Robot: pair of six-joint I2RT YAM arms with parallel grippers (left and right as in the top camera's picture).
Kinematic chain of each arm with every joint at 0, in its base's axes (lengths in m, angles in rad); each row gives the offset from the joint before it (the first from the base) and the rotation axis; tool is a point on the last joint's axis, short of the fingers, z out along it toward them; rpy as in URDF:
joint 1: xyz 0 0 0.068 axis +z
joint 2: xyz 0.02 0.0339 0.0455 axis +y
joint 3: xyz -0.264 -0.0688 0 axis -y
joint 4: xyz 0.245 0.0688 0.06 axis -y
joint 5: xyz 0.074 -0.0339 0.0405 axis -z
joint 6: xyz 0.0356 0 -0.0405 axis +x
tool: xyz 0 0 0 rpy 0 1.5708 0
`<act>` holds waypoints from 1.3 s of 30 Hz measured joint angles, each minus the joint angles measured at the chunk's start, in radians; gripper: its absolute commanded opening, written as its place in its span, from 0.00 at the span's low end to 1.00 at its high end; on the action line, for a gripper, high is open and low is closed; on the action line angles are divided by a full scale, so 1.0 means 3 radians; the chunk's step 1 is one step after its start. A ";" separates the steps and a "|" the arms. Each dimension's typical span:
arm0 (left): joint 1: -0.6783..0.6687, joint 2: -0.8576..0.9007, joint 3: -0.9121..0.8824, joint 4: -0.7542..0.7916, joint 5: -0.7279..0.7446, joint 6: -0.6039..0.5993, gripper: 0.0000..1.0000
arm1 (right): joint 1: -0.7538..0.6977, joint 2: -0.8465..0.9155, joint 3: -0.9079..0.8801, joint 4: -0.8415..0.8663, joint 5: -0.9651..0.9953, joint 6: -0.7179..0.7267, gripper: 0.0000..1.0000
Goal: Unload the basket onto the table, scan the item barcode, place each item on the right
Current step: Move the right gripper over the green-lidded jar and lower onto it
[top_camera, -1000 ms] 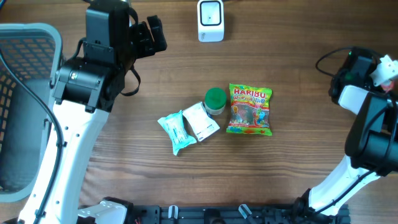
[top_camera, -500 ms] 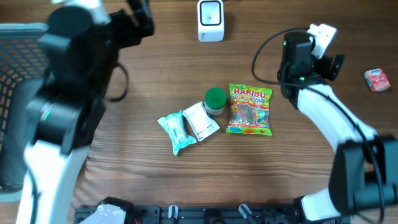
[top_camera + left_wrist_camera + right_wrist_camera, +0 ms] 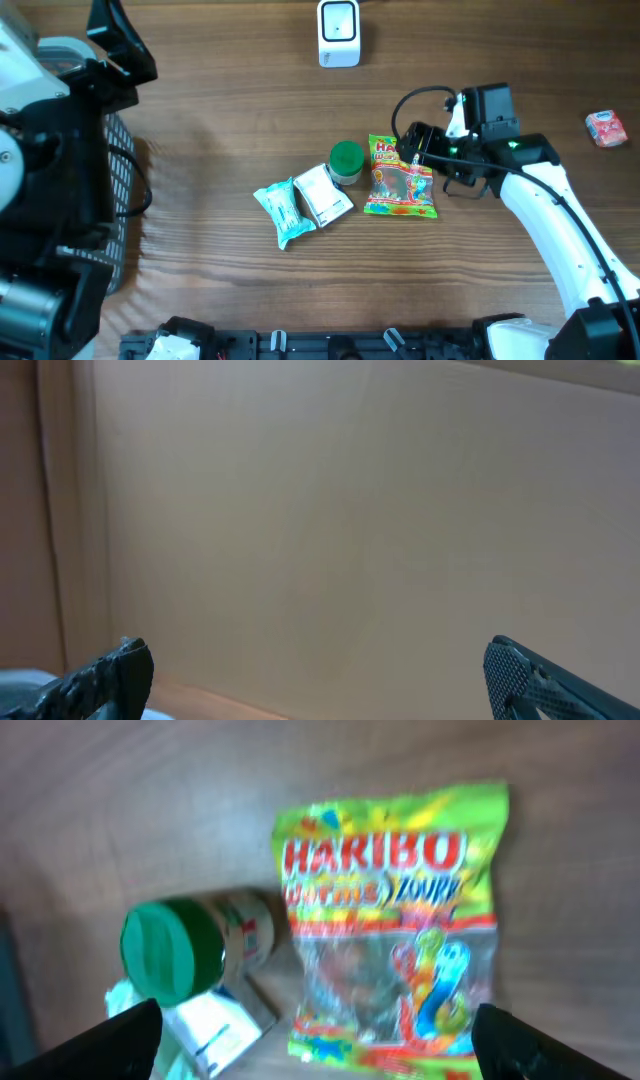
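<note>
Right gripper [image 3: 413, 147] spread wide, empty, poised over top edge of Haribo gummy bag [image 3: 401, 180] lying on worktop [image 3: 220, 120]; green-lidded jar [image 3: 346, 160] just beyond bag. Left gripper [image 3: 320, 672] spread, empty, well apart.

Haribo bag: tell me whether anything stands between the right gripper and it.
Nothing visible does. The open right gripper hangs over the upper edge of the Haribo bag, and the right wrist view shows the bag bare below it. The green-lidded jar sits beside the bag, off to one side.
</note>
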 measured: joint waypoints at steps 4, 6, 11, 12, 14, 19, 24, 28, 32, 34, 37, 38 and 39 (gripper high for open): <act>0.0000 0.0022 0.0290 0.0086 -0.0045 0.0266 1.00 | 0.0000 0.0000 -0.0001 -0.0078 -0.0116 0.0023 1.00; 0.0000 0.0015 0.0515 0.0045 -0.0047 0.0395 1.00 | 0.0000 0.0000 -0.0001 -0.0071 -0.0137 0.0088 1.00; 0.0000 -0.0158 0.0800 -0.0264 -0.0070 0.0573 1.00 | 0.0000 0.0000 -0.0003 0.0000 -0.0163 0.0310 1.00; 0.0000 -0.0212 0.0800 -0.0296 -0.0069 0.0586 1.00 | 0.0000 0.0000 -0.0003 0.0000 -0.0164 0.0337 1.00; 0.0000 -0.0323 0.0800 -0.0343 -0.0052 0.0596 1.00 | 0.0004 0.0000 -0.0003 -0.0013 -0.0173 0.0397 1.00; 0.0000 -0.0857 0.0636 -0.0518 0.0304 0.0594 1.00 | 0.0139 0.0000 -0.0003 -0.0025 -0.0172 0.0451 1.00; 0.0004 -0.1582 0.0259 -0.0492 0.0749 0.0595 1.00 | 0.0352 0.0000 0.0055 -0.0061 -0.0113 0.0521 1.00; 0.0006 -0.1911 0.0027 -0.0420 0.0949 0.0595 1.00 | 0.0580 0.0000 0.0394 -0.0294 0.0135 0.0682 1.00; 0.0006 -0.2017 -0.0169 -0.0362 0.1019 0.0623 1.00 | 0.0800 0.0000 0.0807 -0.0351 0.0435 0.0748 0.99; 0.0006 -0.2055 -0.0263 -0.0336 0.1024 0.0633 1.00 | 0.0866 0.0001 0.0933 -0.0299 0.0505 0.0638 0.99; 0.0006 -0.2152 -0.0393 -0.0300 0.1024 0.0646 1.00 | 0.0884 0.0085 0.1091 -0.0281 0.0562 0.0290 1.00; 0.0006 -0.2185 -0.0415 -0.0295 0.1024 0.0646 1.00 | 0.0884 0.0156 0.1125 -0.0273 0.0567 0.0161 1.00; 0.0006 -0.2215 -0.0430 -0.0290 0.1024 0.0646 1.00 | 0.0884 0.0226 0.1142 -0.0275 0.0561 0.0064 1.00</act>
